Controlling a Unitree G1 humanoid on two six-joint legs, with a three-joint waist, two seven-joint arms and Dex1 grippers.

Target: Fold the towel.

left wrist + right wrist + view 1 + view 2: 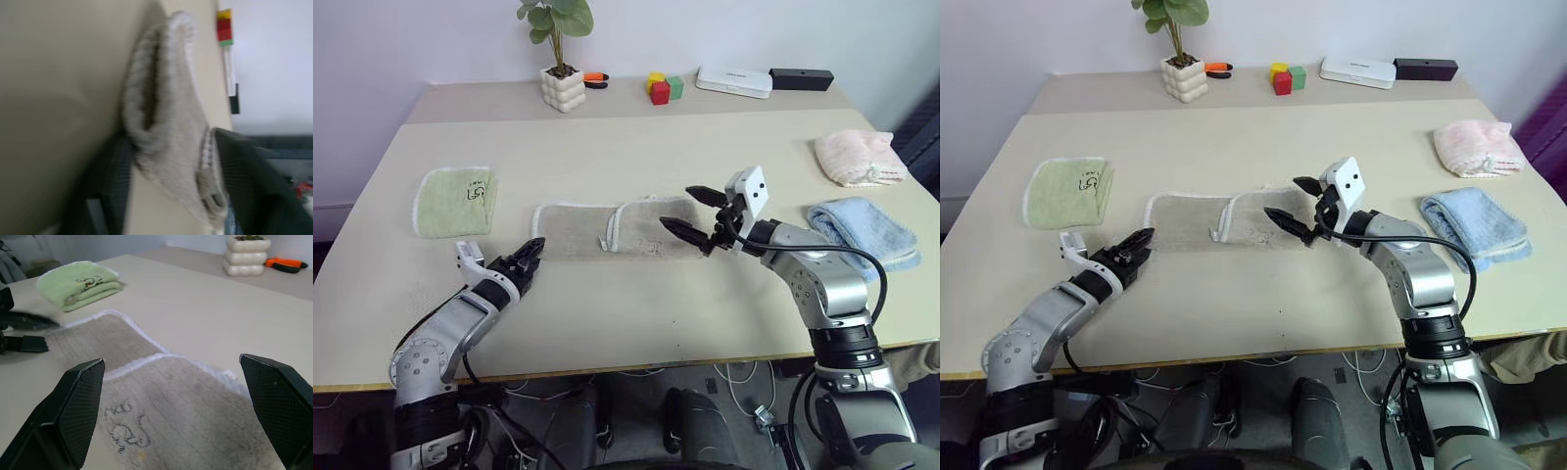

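Note:
The beige towel lies flat across the middle of the table, one end lapped over the rest, its whitish hem running across it. My left gripper is at the towel's left near corner. In the left wrist view the towel's hemmed edge sits between the two fingers, which are still closing on it. My right gripper hovers open just above the towel's right end. The cloth shows below its spread fingers, and nothing is between them.
A folded green towel lies at the left. A pink towel and a blue towel lie at the right. A potted plant, coloured blocks, a white box and a black box line the back.

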